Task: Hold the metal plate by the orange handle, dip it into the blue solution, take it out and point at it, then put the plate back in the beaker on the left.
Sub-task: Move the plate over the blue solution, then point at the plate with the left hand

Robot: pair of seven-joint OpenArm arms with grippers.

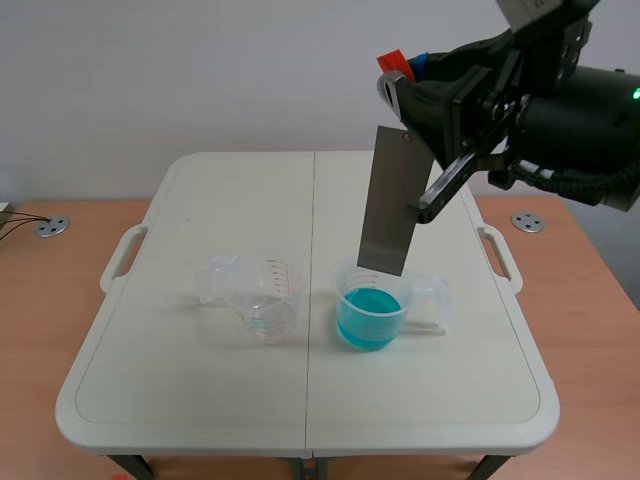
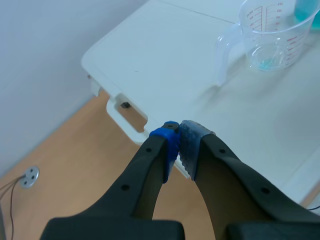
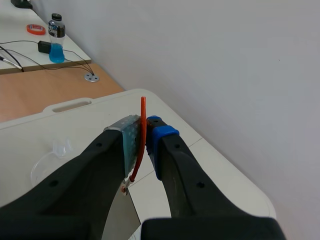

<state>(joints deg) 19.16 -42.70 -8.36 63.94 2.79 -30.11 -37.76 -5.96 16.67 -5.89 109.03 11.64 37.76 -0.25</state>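
Right gripper (image 3: 146, 136) around orange handle (image 3: 143, 107)

Metal plate (image 1: 388, 200): plain dull grey, above solution beaker (image 1: 368, 312)
Orange handle (image 3: 143, 131): bright orange-red
Solution beaker: clear plastic; blue solution (image 1: 366, 320) turquoise
Second beaker (image 1: 262, 298), left of solution beaker: clear, red scale marks, faint blue tint at bottom
Table (image 1: 200, 390) under solution beaker: off-white
Right gripper (image 3: 145, 142): black fingers, one pad blue, other grey-green, dotted
Left gripper (image 2: 179, 145): black, pads blue and dotted grey-blue
Wood surface (image 1: 40, 330) well left of solution beaker: light tan
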